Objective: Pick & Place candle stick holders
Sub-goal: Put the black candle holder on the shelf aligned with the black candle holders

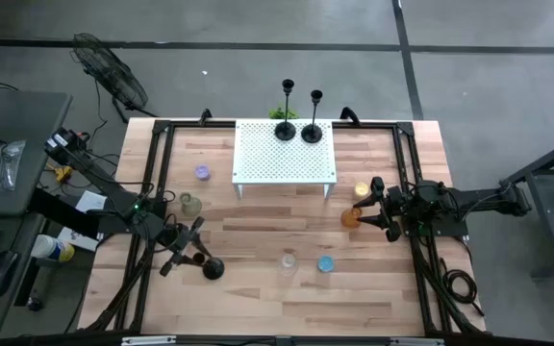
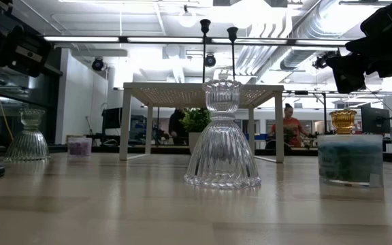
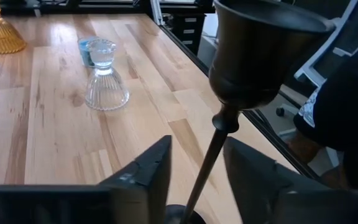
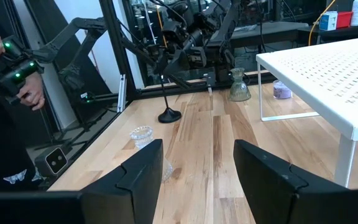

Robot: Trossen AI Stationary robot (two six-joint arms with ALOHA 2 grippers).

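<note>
Black metal candlestick (image 3: 229, 112) is the one I'm on right now: it stands on its round base near the front-left of the tabletop (image 1: 258, 288), and my left claw (image 1: 183, 248) sits around its thin stem with the fingers apart, not pinching yet as far as I can tell. The other two black candlesticks (image 1: 299, 115) are already up on the white perforated shelf (image 1: 285, 154), so I figure this one goes there too.

To do it well, I'd centre the stem between the fingers before closing and grip low, since it's top-heavy with that cup and will probably swing if grabbed high. Then lift straight up and clear the clear glass holder (image 3: 106, 81) and the blue cup (image 1: 326, 263) nearby.

Right claw (image 1: 378, 210) waits with its fingers spread beside the orange holder (image 1: 351, 218), on the right side. I'd keep it parked there.
</note>
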